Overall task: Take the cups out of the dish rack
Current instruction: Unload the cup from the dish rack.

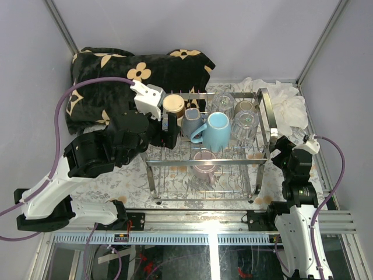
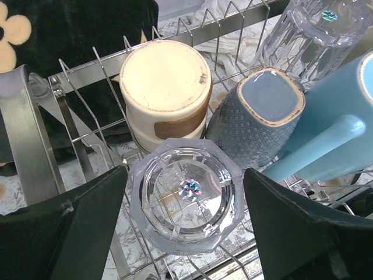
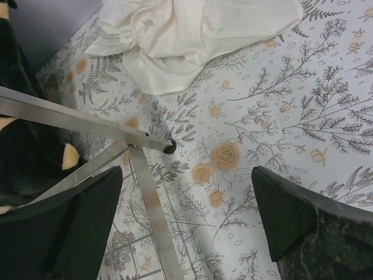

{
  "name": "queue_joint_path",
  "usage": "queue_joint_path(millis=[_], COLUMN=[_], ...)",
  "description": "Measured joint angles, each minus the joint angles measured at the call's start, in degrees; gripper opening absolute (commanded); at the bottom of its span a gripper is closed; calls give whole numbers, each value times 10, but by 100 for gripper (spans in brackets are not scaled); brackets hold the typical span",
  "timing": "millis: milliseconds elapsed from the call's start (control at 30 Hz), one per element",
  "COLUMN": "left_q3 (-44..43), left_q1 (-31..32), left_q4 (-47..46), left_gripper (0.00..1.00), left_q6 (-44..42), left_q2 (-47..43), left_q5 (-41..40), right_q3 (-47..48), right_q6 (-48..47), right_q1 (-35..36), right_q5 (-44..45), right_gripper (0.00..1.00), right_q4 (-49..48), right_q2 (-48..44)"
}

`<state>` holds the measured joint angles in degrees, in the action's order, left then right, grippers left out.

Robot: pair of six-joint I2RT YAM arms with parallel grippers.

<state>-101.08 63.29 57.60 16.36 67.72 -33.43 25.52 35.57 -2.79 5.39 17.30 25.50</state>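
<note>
The chrome dish rack (image 1: 263, 119) stands mid-table with several cups upside down on it. On the upper tier are a cream cup (image 1: 173, 105), a grey-blue mug (image 1: 191, 121), a light blue mug (image 1: 219, 130), a beige cup (image 1: 244, 108) and clear glasses (image 1: 245, 126). A pink-mauve mug (image 1: 204, 164) sits on the lower tier. My left gripper (image 1: 171, 129) is open at the rack's left end. In the left wrist view it (image 2: 185, 178) straddles an upturned clear glass (image 2: 186, 195), with the fingers (image 2: 87, 221) just off its sides. My right gripper (image 3: 186, 221) is open and empty over the tablecloth by the rack's leg (image 3: 148, 204).
A black flowered blanket (image 1: 116, 73) lies behind the rack's left side. A crumpled white cloth (image 1: 287, 102) lies at the back right, and also shows in the right wrist view (image 3: 198, 35). The cream cup (image 2: 166, 87) and grey-blue mug (image 2: 262, 116) stand close behind the straddled glass.
</note>
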Motion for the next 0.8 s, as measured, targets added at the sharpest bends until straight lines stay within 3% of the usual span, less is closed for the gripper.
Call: queue_joint_path(millis=[133, 267, 333, 400, 467, 567, 800], left_q3=[0, 1, 5, 10, 11, 12, 9], left_q1=[0, 0, 0, 0, 0, 0, 0], left_q4=[0, 1, 0, -2, -3, -5, -2], left_gripper=[80, 69, 53, 49, 36, 2, 0], left_q6=[-3, -5, -7, -6, -6, -6, -4], left_q2=[0, 0, 0, 0, -1, -3, -5], left_q5=[0, 0, 0, -1, -2, -2, -2], right_q3=[0, 0, 0, -1, -1, -1, -1], right_q6=[0, 0, 0, 0, 0, 0, 0], right_q1=[0, 0, 0, 0, 0, 0, 0], right_q5=[0, 0, 0, 0, 0, 0, 0], right_gripper=[99, 99, 99, 100, 99, 99, 99], right_q4=[0, 0, 0, 0, 0, 0, 0], right_q2=[0, 0, 0, 0, 0, 0, 0])
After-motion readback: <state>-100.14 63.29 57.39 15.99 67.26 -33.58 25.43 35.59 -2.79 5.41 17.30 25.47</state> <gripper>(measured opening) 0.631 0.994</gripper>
